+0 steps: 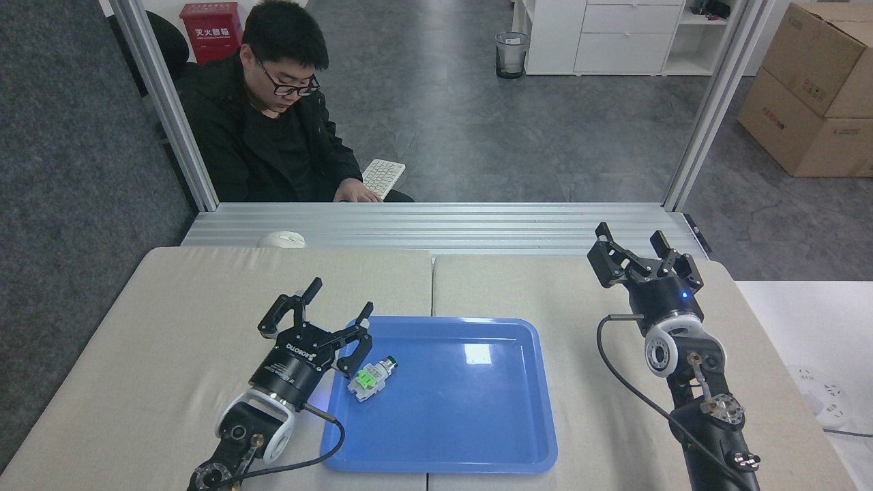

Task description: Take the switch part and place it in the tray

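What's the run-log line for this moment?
switch part: lying in tray, left side | left pincer: open, empty | right pincer: open, empty

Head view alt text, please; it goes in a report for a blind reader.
The switch part lies in the blue tray, near its left rim, with the open left gripper just beside it. The right gripper hangs open, far right.

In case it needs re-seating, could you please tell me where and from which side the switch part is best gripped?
Probably across the white block, at the green middle of the switch part, from above: it lies flat in the tray, its round tip angled up-right and likely to slip.
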Controlling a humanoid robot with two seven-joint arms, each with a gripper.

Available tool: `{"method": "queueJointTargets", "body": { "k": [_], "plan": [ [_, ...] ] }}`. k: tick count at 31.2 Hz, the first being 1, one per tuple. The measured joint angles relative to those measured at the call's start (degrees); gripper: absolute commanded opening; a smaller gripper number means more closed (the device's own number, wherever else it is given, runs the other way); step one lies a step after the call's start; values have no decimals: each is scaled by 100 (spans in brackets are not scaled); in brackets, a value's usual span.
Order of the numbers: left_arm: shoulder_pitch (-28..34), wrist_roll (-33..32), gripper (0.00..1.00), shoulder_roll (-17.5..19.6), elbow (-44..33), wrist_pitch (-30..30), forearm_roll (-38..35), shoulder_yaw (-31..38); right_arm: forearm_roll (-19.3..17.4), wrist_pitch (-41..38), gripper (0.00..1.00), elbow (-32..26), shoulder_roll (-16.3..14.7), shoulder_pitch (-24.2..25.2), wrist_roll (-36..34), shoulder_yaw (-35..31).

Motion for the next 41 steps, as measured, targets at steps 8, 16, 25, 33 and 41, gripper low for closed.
{"method": "queueJointTargets", "body": {
  "k": [8, 16, 25, 33, 41],
  "plan": [
    [-365, -6, 95, 130, 55, 266, 214, 575, 0, 0, 100, 0, 0, 0, 0, 0],
    [-562, -410, 95, 269, 110, 457, 278, 971, 0, 0, 100, 0, -1, 0, 0, 0],
    [-654, -649, 95, 414, 111, 435, 311, 1243, 0, 0, 100, 0, -2, 0, 0, 0],
    [-686, -681, 97, 476, 29, 411, 334, 1389, 0, 0, 100, 0, -2, 0, 0, 0],
    [-674, -1039, 99, 510, -49, 391, 349, 1476, 0, 0, 100, 0, -3, 0, 0, 0]
  ]
}}
